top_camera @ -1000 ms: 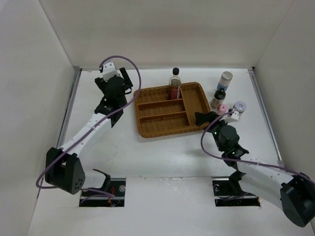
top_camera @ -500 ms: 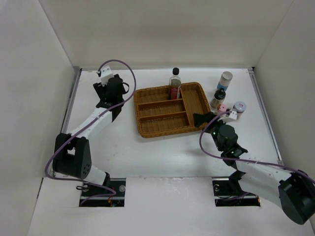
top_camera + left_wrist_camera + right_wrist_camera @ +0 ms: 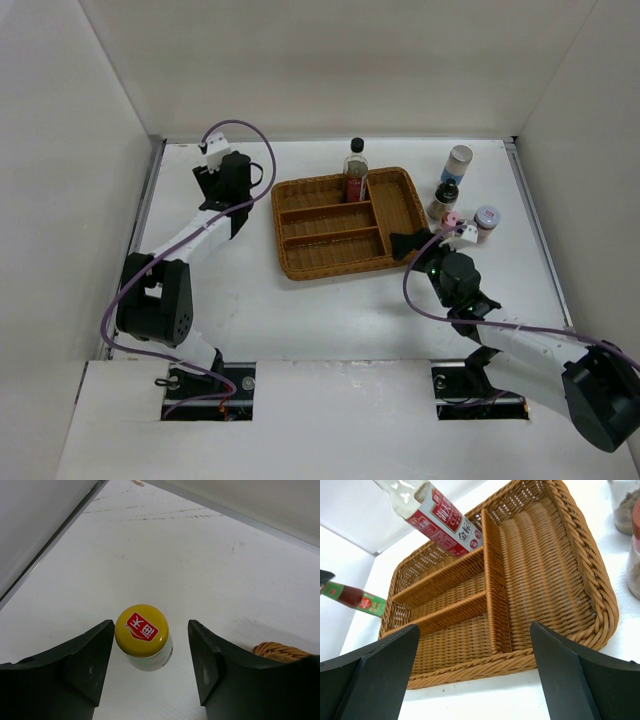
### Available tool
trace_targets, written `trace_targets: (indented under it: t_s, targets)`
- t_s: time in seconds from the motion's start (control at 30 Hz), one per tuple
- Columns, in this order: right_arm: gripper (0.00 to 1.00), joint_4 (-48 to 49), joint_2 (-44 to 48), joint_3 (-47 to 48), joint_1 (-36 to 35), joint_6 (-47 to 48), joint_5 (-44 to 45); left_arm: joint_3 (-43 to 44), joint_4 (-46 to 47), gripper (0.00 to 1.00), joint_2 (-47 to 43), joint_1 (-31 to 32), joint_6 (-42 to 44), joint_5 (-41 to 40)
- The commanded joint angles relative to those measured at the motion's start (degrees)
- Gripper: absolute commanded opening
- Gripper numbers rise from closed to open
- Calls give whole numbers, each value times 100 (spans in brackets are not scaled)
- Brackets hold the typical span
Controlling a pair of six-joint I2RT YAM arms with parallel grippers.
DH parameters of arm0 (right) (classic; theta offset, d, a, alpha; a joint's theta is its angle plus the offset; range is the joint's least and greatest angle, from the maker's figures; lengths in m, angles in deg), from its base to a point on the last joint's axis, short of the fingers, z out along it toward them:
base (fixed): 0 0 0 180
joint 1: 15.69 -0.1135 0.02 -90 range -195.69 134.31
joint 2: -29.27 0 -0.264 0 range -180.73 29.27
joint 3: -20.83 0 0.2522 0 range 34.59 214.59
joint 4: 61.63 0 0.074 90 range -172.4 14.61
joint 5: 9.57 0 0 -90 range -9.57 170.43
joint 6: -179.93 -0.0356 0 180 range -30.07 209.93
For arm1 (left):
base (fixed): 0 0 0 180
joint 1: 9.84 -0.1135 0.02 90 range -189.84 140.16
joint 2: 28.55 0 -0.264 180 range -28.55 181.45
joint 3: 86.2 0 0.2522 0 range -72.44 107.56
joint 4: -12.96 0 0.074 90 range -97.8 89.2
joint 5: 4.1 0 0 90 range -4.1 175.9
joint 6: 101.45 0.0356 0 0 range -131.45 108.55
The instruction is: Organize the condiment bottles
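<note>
The yellow-capped red sauce bottle [image 3: 142, 631] stands upright on the white table between the fingers of my left gripper [image 3: 151, 652]. The left finger is at the cap's edge and the right finger is still apart, so the gripper is open. In the top view my left gripper [image 3: 228, 195] covers this bottle, left of the wicker tray [image 3: 330, 270]. The black-capped clear glass bottle [image 3: 355, 172] stands in the tray's far compartment. My right gripper [image 3: 405, 245] is open and empty at the tray's right front corner. The white-blue shaker [image 3: 458, 162], dark-capped jar [image 3: 444, 198], pink-capped jar [image 3: 452, 220] and grey-lidded jar [image 3: 487, 222] stand right of the tray.
The tray's other compartments [image 3: 545, 565] hold nothing. White walls close in the table on the left, back and right. The red sauce bottle [image 3: 352, 599] also shows past the tray's left rim in the right wrist view.
My left arm has drawn back from the tray's far-left corner and come down over the yellow-capped bottle, its jaws narrowing. The right gripper has barely moved and stays wide.
</note>
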Motion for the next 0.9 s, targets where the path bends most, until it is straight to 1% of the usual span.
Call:
trace_targets:
  t_s: [0.0,0.07,0.13,0.27,0.33,0.4,0.53,0.67,0.77,0.87]
  targets:
    - [99,261,-83,235,-2,-61,-118,330,300,58,-74,-49,83,-53]
    - [99,252,-66,253,-2,-35,-136,304,336,56,-91,-75,118,-79]
    - [99,260,-22,218,-2,-43,-118,321,345,50,-22,-110,118,-36]
    - [99,261,-118,261,6,-61,-171,321,353,30,-3,-119,153,-44]
    - [99,252,-101,270,-2,-26,-145,286,388,23,-47,-102,153,-88]
    - [99,261,-118,235,-2,-61,-153,303,397,19,-152,-66,179,-123]
    - [99,269,-206,297,-2,-53,-189,391,476,17,-661,126,408,-80]
    - [100,269,-215,270,-2,-87,-206,865,459,16,-996,504,803,-44]
    - [100,269,-189,297,-2,-53,-206,1146,450,16,-1041,882,997,43]
    - [100,269,-136,262,-11,-43,-153,1410,424,16,-822,1190,1006,192]
